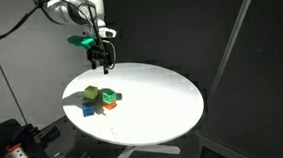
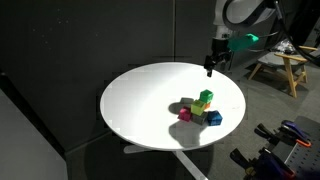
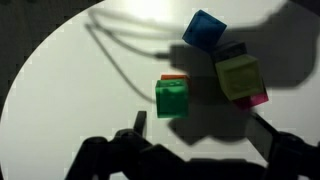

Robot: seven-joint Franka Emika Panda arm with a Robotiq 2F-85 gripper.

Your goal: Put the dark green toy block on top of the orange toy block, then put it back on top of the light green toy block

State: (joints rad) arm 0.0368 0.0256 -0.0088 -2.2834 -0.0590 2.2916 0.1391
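1. The dark green toy block (image 3: 172, 98) is seen near the centre of the view, on the white table (image 3: 60, 90).
2. A strip of the orange toy block (image 3: 173, 77) is exposed along its 12 o'clock edge.
3. The blue block (image 3: 204, 30) is noted at 1 o'clock from it.
4. The light green toy block (image 3: 238, 76) is noted at 3 o'clock from it, with a pink block (image 3: 258, 99) exposed at its lower edge.
5. The gripper (image 3: 200, 128) is recorded at 6 o'clock, with its jaws spread and nothing held.

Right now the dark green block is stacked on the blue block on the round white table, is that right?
Not quite. The dark green toy block is stacked on the orange toy block, not the blue one. The wrist view shows an orange edge peeking out beneath it, while the blue block stands apart. It is indeed on the round white table.
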